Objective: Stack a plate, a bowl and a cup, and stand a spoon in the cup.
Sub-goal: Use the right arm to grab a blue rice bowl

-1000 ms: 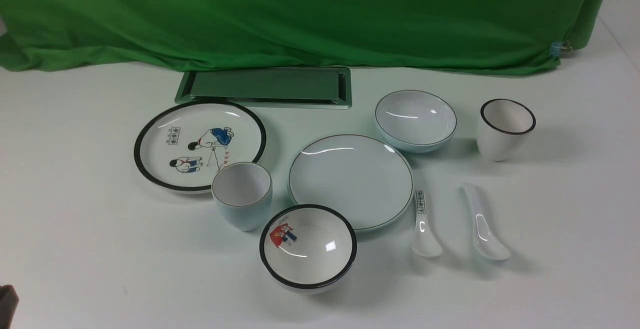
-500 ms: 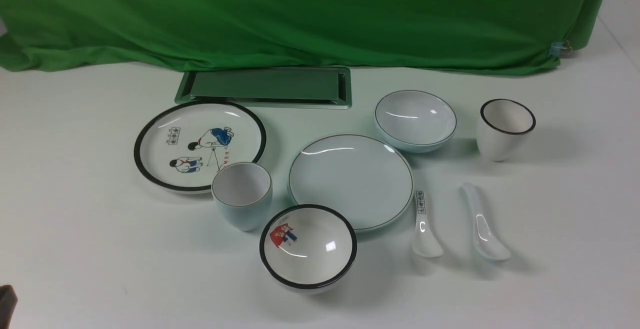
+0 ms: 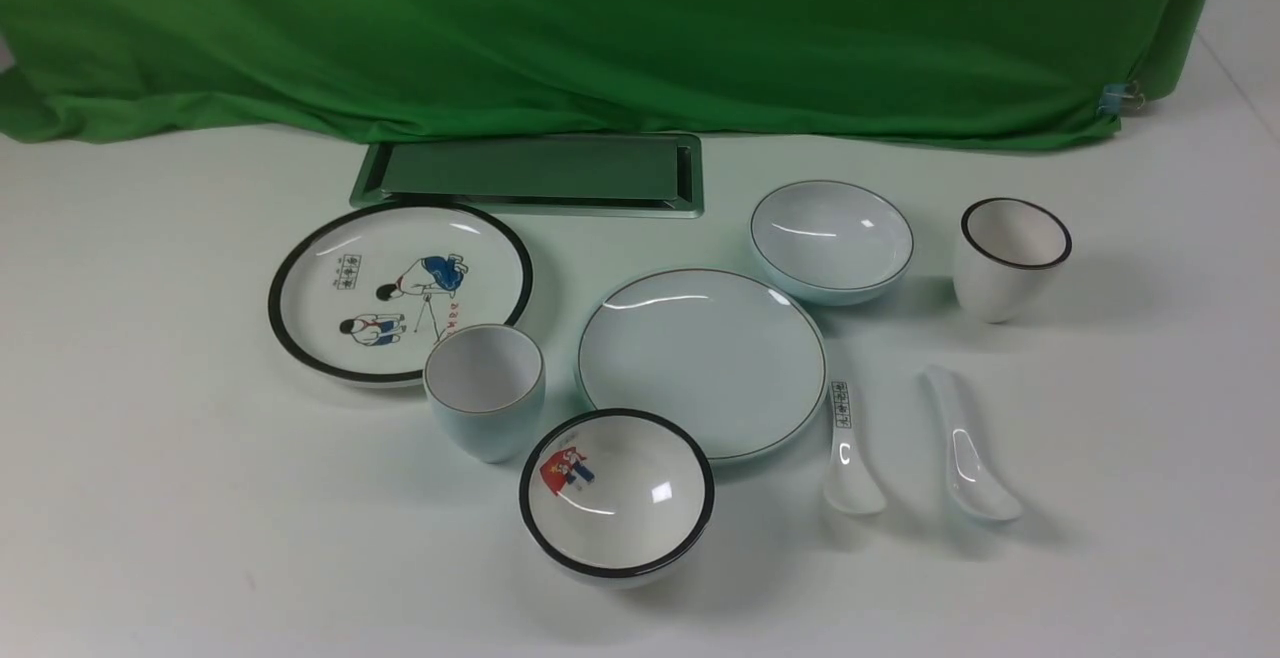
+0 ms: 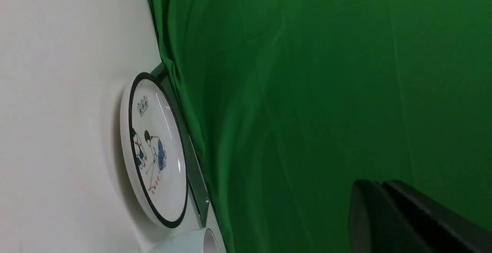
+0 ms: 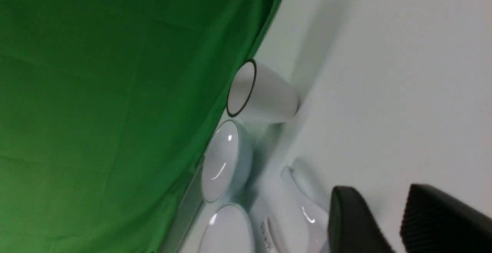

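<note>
Is out of front view with left pincer (image 4: 379,187) together; holds right pincer (image 5: 381,189) apart; has yet to stack plate (image 3: 700,363).

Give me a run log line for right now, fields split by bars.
left gripper: shut, empty | right gripper: open, empty | plate: on table | bowl: not stacked | cup: no spoon inside

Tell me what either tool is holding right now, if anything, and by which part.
Nothing is held: the left tool is shut on nothing, and the right tool is open with nothing between its fingertips.
</note>
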You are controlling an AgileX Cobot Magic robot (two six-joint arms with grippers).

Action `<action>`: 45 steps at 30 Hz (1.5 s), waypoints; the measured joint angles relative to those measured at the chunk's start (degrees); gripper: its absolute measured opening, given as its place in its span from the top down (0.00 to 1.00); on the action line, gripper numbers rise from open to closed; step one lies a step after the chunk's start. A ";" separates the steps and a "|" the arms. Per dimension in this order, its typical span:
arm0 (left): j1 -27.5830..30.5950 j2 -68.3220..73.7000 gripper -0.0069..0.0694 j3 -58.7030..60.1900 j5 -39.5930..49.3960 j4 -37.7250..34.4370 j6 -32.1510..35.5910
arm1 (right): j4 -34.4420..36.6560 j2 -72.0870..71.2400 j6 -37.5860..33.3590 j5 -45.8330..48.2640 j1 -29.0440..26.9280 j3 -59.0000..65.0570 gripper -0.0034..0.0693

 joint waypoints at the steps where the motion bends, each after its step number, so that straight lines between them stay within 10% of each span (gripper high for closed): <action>1: 0.00 0.00 0.95 0.00 0.00 0.66 0.00 | 0.07 0.00 -0.30 -0.30 0.00 0.00 0.62; 10: 0.00 0.01 0.95 -7.62 6.27 13.39 6.02 | 0.26 0.00 -25.93 -3.39 0.00 -2.09 0.64; 20: 0.00 30.29 0.95 -36.48 37.10 27.43 38.06 | 0.26 24.43 -63.49 4.39 0.08 -26.25 0.94; 35: -23.41 68.37 0.95 -57.99 57.71 31.72 50.02 | -2.64 67.12 -75.44 40.88 24.49 -60.48 0.94; 45: -24.68 79.55 0.95 -68.05 57.83 31.72 49.97 | -3.82 84.90 -75.40 43.26 23.68 -76.76 0.94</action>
